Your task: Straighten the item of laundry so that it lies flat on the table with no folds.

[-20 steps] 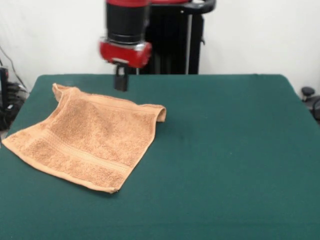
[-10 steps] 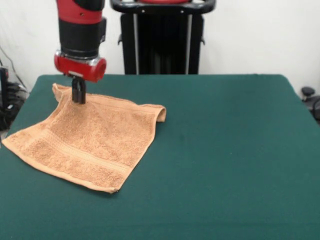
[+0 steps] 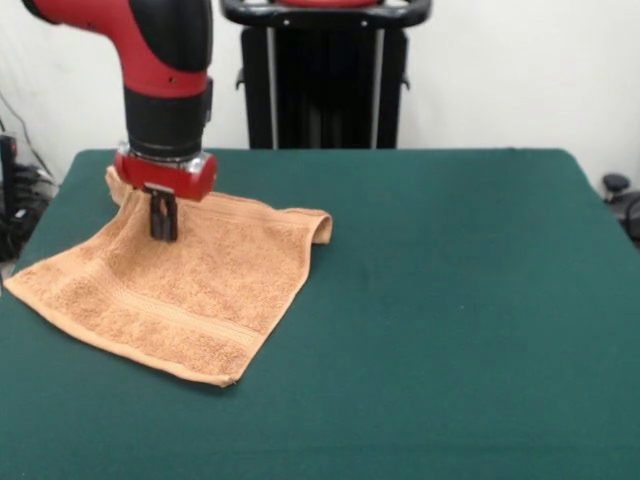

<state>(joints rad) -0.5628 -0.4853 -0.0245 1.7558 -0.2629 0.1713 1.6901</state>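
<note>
An orange-tan terry towel [image 3: 190, 285] lies on the left part of the dark green table [image 3: 450, 300]. Its far right corner [image 3: 318, 222] is curled up into a fold, and a woven band runs parallel to its near edge. My gripper [image 3: 163, 228] hangs from the red and black arm, low over the towel's far left part, near the corner at the back. Its dark fingers stand close together, and it looks shut with nothing held. Whether the tips touch the cloth I cannot tell.
The towel's left corner [image 3: 15, 285] reaches the table's left edge. Cables and dark gear [image 3: 15, 200] sit beyond that edge. A black object [image 3: 620, 195] stands off the table's right side.
The arm swung left from the table's far middle, then dropped toward the towel's far left part. The towel has not moved.
</note>
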